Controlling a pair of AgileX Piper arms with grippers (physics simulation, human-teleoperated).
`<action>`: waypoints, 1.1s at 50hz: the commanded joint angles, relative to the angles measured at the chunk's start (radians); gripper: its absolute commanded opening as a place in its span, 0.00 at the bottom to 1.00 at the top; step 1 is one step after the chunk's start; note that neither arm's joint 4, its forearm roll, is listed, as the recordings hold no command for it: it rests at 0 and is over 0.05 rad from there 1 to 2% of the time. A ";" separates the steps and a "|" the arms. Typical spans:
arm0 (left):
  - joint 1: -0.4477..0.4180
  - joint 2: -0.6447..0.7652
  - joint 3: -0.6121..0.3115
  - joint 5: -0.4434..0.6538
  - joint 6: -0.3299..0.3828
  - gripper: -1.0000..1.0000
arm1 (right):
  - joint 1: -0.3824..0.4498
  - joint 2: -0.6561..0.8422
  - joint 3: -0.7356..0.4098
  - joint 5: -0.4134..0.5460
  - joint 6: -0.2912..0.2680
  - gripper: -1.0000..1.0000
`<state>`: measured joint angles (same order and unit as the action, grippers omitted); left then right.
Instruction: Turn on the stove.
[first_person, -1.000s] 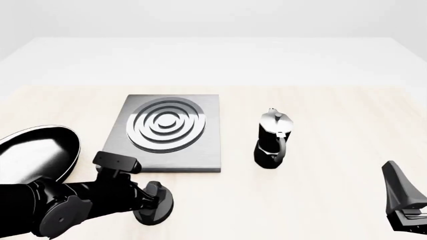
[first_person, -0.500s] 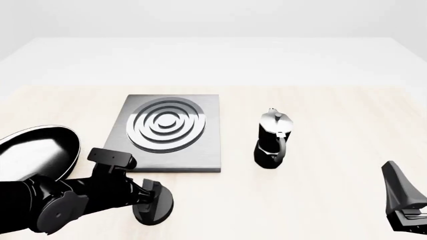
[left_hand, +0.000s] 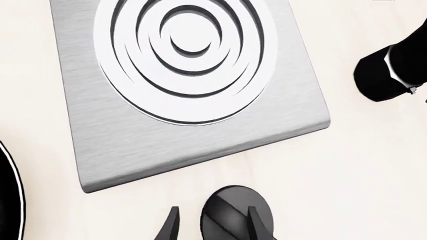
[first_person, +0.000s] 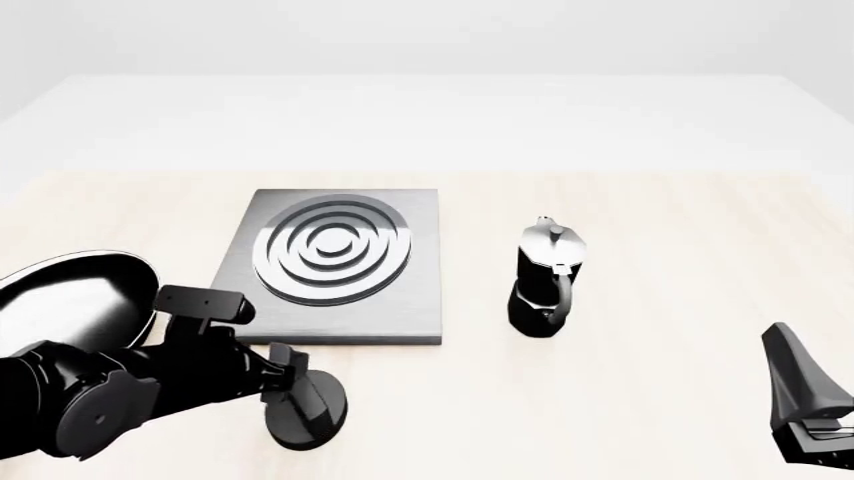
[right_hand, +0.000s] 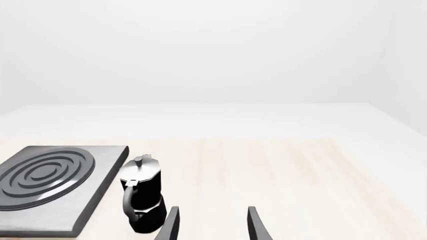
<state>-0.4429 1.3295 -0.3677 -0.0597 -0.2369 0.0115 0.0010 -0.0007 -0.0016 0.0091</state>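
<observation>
The stove (first_person: 340, 262) is a flat grey slab with silver concentric rings, left of the table's middle; the left wrist view shows it too (left_hand: 180, 100). Its round black ridged knob (first_person: 314, 412) lies on the table just in front of the slab's near edge. My left gripper (first_person: 291, 390) is low over the knob (left_hand: 233, 215) and open. One finger (left_hand: 257, 226) overlaps the knob and the other (left_hand: 170, 227) stands beside it. My right gripper (first_person: 807, 410) hangs open at the near right, holding nothing (right_hand: 210, 225).
A glossy black frying pan (first_person: 67, 300) sits at the near left, close to my left arm. A black-and-silver moka pot (first_person: 545, 280) stands right of the stove, also seen from the right wrist (right_hand: 141, 200).
My left arm has swung leftward and its wrist has turned, while the fingertips stay at the knob. The knob has turned counter-clockwise; the stove and right arm have not visibly moved.
</observation>
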 joint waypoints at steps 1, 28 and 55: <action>0.048 -0.026 0.010 0.016 0.039 1.00 | 0.001 0.000 0.000 0.000 -0.003 1.00; 0.130 -0.247 0.043 0.124 0.131 1.00 | 0.000 0.000 0.000 -0.005 -0.011 1.00; 0.196 -0.737 0.084 0.376 0.118 1.00 | -0.003 0.000 -0.001 -0.004 -0.029 1.00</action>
<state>-0.2578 0.7496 -0.2952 0.2322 -0.1014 0.0105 0.0008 -0.0013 -0.0038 -0.0132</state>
